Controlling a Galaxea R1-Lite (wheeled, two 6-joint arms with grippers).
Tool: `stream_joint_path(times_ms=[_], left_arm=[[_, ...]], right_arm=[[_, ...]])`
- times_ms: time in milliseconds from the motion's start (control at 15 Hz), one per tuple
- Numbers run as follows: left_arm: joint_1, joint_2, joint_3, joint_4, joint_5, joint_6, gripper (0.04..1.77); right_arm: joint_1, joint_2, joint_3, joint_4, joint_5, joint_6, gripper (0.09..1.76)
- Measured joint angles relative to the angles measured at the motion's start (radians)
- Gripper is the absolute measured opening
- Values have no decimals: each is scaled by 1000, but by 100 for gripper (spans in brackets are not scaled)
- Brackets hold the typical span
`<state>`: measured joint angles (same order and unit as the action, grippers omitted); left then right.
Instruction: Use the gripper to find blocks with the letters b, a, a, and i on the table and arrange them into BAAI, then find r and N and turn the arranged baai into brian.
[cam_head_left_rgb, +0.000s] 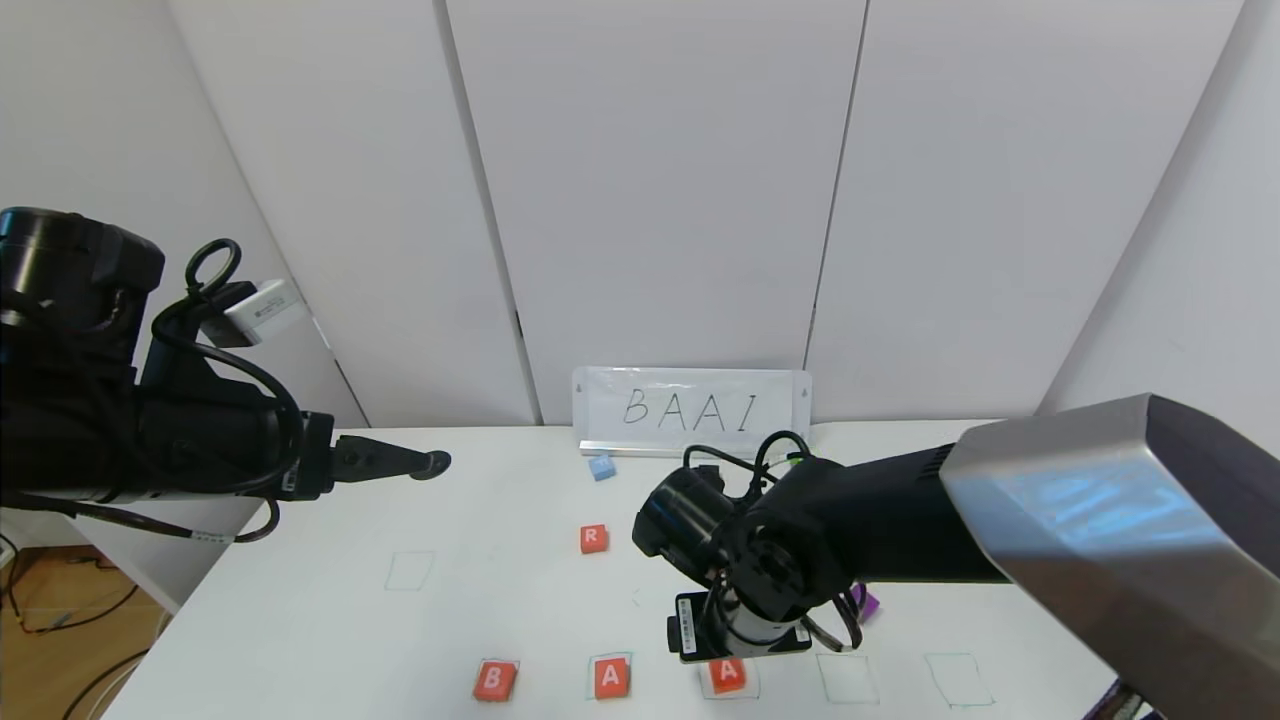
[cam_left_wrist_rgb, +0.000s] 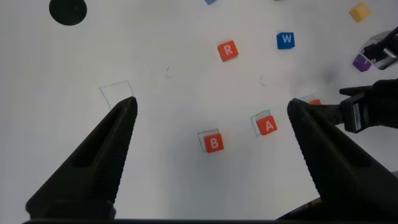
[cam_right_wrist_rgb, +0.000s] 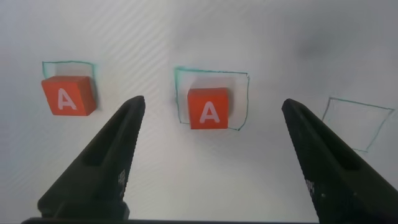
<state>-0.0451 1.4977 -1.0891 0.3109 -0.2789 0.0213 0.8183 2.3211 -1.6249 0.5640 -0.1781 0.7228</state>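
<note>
Right claw (cam_right_wrist_rgb: 208, 155), jaws spread, is hovering over the second A block (cam_right_wrist_rgb: 208, 107) sitting in its green square on the bench (cam_head_left_rgb: 300, 620); next likely fetching the purple block (cam_head_left_rgb: 866, 603) nearby.

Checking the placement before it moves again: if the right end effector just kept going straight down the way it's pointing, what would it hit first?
Most likely the second A block, lying in its green square between the right end effector's open fingers; depth is unclear.
</note>
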Motion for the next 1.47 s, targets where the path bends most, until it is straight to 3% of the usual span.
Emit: stream_joint_path(times_ms=[333, 600, 933, 1200, 1467], left_arm=[[-1, -6, 0, 1, 0, 0, 172], [1, -6, 0, 1, 0, 0, 172], [15, -4, -8, 4, 0, 12, 172], [19, -4, -9, 7, 0, 15, 172], [19, 1, -10, 7, 0, 16, 172]], right_arm=[[-35, -57, -16, 54, -70, 40, 164], [-85, -84, -70, 180, -74, 173, 167], [-146, -98, -55, 193, -90, 334, 169], [-206, -99, 41, 153, -99, 342, 170], [-250, -97, 149, -16, -95, 343, 170]])
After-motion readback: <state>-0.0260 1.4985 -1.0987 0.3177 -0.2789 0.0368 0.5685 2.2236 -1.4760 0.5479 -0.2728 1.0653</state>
